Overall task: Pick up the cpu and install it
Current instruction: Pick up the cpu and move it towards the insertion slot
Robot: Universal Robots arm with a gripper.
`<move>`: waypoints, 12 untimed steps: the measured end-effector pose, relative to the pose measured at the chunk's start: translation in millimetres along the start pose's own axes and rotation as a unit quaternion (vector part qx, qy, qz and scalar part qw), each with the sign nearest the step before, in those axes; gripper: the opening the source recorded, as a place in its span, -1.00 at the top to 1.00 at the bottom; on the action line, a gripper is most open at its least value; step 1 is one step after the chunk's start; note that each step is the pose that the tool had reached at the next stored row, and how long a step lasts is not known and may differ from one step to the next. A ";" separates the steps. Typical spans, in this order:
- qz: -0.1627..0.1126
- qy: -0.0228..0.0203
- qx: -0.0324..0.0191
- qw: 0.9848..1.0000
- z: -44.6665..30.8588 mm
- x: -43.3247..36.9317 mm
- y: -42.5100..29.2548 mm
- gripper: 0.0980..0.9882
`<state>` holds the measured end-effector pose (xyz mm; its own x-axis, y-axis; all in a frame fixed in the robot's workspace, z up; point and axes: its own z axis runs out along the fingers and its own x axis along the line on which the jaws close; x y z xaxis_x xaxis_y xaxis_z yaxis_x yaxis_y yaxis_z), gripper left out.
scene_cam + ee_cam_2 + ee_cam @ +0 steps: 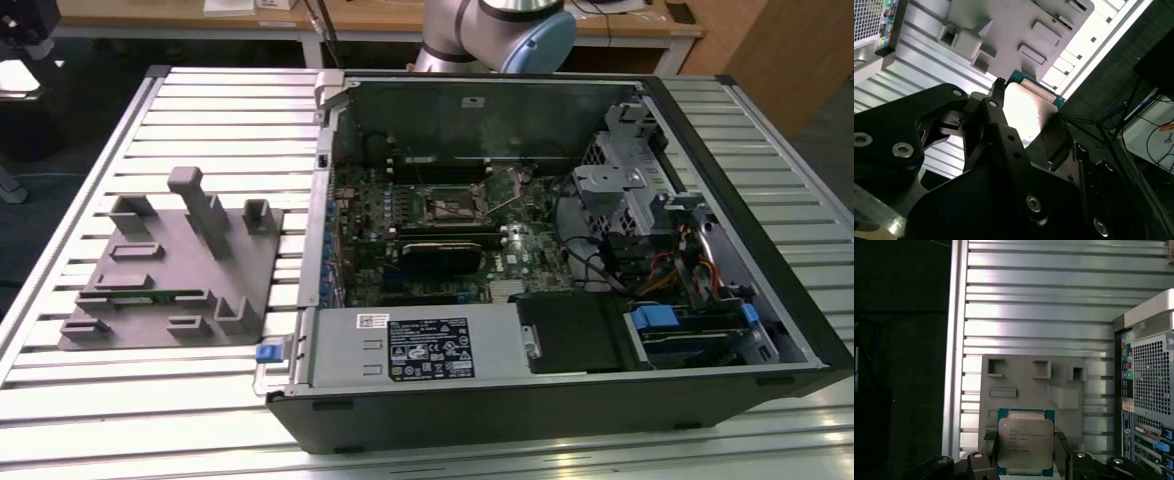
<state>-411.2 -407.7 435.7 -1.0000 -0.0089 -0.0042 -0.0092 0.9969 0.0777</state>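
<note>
The cpu (1025,441) is a small square chip with a pale silver top and a green-blue edge. In the first wrist view it is clamped between two black fingers (988,447), so my gripper (1025,452) is shut on it. It hangs well above the grey fixture (1034,385) on the slatted table. In the second wrist view the cpu (1024,107) glares bright between the black fingers (999,127) of the gripper (1026,132), with the fixture (1004,30) far beyond it. In the exterior view the open socket (447,205) sits on the motherboard inside the computer case (561,400).
The grey fixture (174,270), with upright posts and a thin green strip (147,293), lies on the exterior view's left of the case. The arm's base (501,30) stands behind the case. The case's vented rear panel (1149,390) is beside the fixture. The table edge (956,365) drops to dark floor.
</note>
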 end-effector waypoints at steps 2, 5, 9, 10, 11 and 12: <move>0.000 0.000 0.000 1.000 0.2 -8.1 -0.1 0.00; 0.000 0.001 0.000 1.000 0.4 -18.5 -0.2 0.00; 0.000 0.001 0.000 1.000 0.6 -24.4 -0.3 0.00; 0.000 0.001 0.000 1.000 0.6 -25.8 -0.3 0.00; 0.000 0.001 0.000 1.000 0.7 -27.7 -0.4 0.00; 0.000 0.001 0.000 1.000 0.7 -30.7 -0.4 0.00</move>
<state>-380.5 -407.8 435.1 -1.0000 -0.0083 -0.0013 -0.0084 0.9970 0.0768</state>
